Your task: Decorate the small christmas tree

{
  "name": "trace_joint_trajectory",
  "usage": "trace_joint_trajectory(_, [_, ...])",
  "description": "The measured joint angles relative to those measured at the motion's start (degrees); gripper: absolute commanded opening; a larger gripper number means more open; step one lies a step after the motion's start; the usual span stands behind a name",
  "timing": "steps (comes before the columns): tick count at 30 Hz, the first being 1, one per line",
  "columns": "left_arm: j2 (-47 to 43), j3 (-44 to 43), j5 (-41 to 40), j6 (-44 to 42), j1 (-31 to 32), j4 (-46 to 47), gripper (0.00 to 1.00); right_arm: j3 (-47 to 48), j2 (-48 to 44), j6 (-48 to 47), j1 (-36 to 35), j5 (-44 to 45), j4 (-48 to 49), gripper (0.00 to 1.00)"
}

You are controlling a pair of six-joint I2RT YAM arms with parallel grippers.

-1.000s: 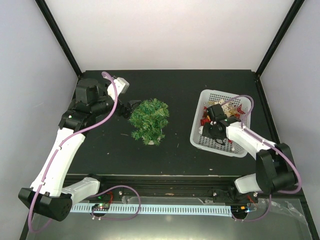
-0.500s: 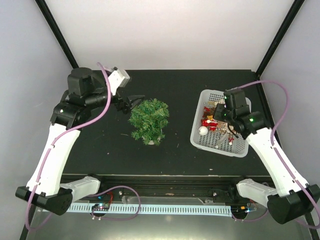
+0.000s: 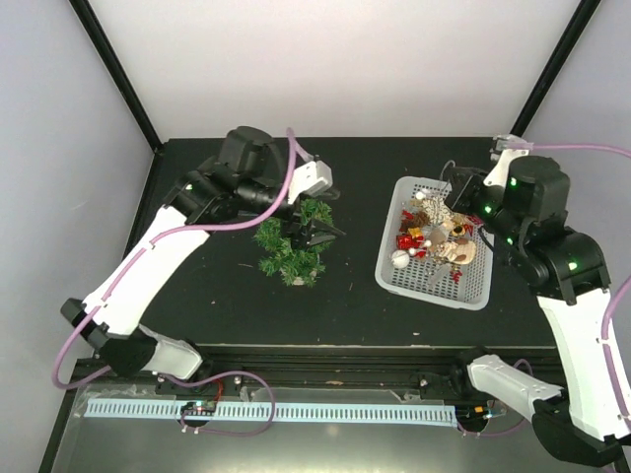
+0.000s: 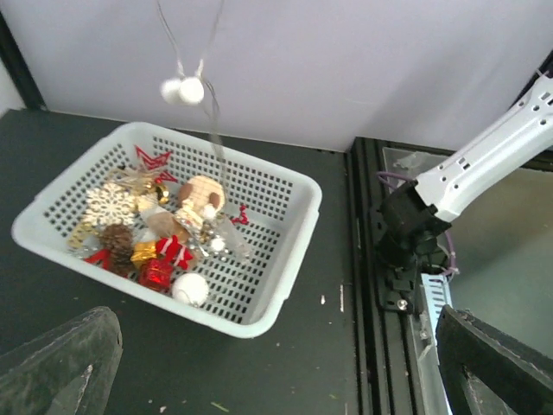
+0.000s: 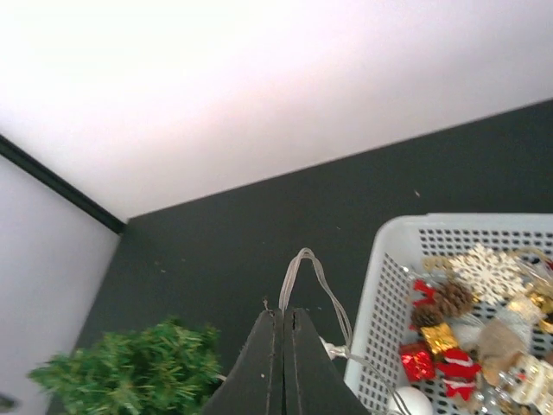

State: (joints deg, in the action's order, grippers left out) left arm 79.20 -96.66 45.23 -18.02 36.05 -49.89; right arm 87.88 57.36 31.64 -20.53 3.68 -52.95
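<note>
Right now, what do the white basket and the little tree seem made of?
White basket: probably molded plastic, smooth, slightly glossy, with regular punched holes. Small christmas tree: likely artificial, matte dark-green bristly needles; exact fibre unclear.

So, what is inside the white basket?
Ornaments lie in the white basket: a white snowflake, pine cone, red star, white ball. Pieces beneath the pile are covered.
</note>
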Motion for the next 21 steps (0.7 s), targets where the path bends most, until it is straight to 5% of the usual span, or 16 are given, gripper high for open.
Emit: trace_joint_trajectory(21, [13.3,-4.3,-1.1,10.9,4.1,11.7,0.99,25.1,7.0,2.7,0.0,-9.7,-0.5,0.01])
